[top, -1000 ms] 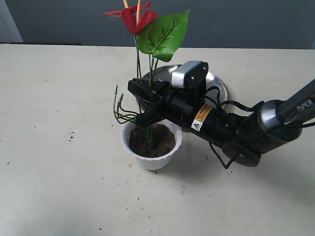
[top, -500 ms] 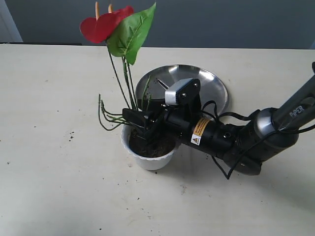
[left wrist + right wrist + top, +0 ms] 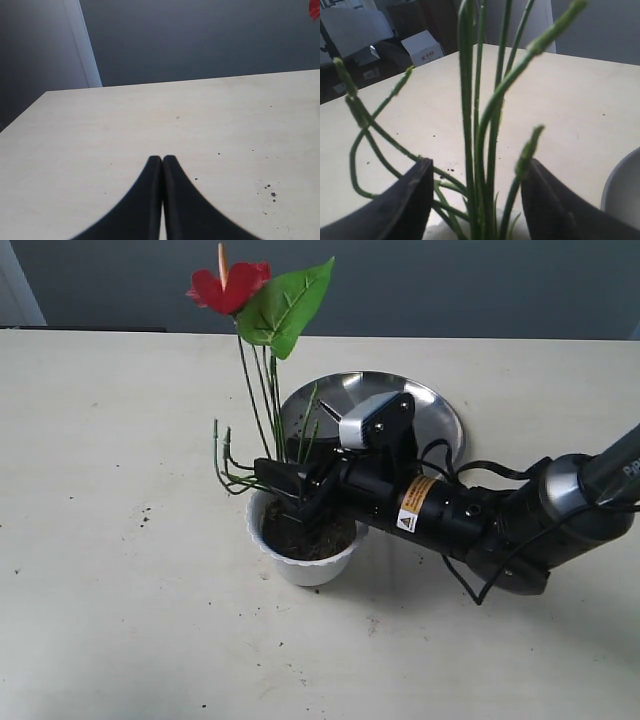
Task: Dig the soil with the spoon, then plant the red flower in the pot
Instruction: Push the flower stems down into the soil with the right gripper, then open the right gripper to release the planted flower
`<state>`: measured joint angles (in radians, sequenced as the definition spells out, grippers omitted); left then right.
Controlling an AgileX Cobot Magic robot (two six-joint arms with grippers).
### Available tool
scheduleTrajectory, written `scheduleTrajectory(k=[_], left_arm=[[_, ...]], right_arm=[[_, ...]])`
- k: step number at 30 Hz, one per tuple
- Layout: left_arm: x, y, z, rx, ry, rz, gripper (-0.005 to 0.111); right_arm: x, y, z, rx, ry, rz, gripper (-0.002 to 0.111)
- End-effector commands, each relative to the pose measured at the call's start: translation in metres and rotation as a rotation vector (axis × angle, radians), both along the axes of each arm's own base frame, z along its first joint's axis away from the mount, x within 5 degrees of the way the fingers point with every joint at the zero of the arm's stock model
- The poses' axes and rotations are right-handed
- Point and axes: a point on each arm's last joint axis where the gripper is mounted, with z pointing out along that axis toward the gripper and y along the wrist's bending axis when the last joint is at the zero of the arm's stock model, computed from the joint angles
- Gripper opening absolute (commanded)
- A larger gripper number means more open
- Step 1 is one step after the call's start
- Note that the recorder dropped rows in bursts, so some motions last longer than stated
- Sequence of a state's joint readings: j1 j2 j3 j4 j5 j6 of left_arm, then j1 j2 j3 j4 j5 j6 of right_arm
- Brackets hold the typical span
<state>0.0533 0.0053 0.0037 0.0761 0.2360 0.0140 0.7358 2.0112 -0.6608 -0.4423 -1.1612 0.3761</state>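
The red flower stands with its broad green leaf high above the white pot. Its thin green stems run down into the dark soil. My right gripper hovers just over the pot's rim, open, with the stems between its black fingers and clear of both pads. My left gripper is shut and empty over bare table. The spoon is mostly hidden; a slim end that may be its handle shows on the steel plate.
The large round steel plate lies right behind the pot, partly under my right arm. Its rim also shows in the right wrist view. Soil crumbs are scattered on the table left of the pot.
The gripper came down from above the pot to its rim with the flower. The bloom leaned far left, then swung back toward upright. The arm has edged slightly right.
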Motion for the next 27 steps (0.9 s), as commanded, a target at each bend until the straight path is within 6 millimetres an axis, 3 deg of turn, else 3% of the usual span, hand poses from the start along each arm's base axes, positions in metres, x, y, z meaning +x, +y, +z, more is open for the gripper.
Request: scheduleTrajectory(k=[1, 11, 15, 21, 27], left_arm=[[0.0, -0.001, 0.002, -0.009, -0.015, -0.007, 0.0], [0.0, -0.001, 0.002, -0.009, -0.015, -0.007, 0.0], [0.0, -0.001, 0.002, -0.009, -0.015, -0.007, 0.0], [0.0, -0.001, 0.002, -0.009, -0.013, -0.006, 0.0], [0.0, -0.001, 0.002, -0.009, -0.013, -0.006, 0.0]], right_arm=[[-0.003, -0.006, 0.006, -0.012, -0.008, -0.012, 0.052], [-0.006, -0.01, 0.007, -0.035, -0.022, -0.012, 0.052], [-0.006, -0.01, 0.01, -0.031, -0.027, -0.019, 0.06], [-0.004, -0.011, 0.014, -0.041, -0.039, -0.035, 0.06], [-0.011, -0.024, 0.018, -0.056, -0.093, -0.09, 0.06]])
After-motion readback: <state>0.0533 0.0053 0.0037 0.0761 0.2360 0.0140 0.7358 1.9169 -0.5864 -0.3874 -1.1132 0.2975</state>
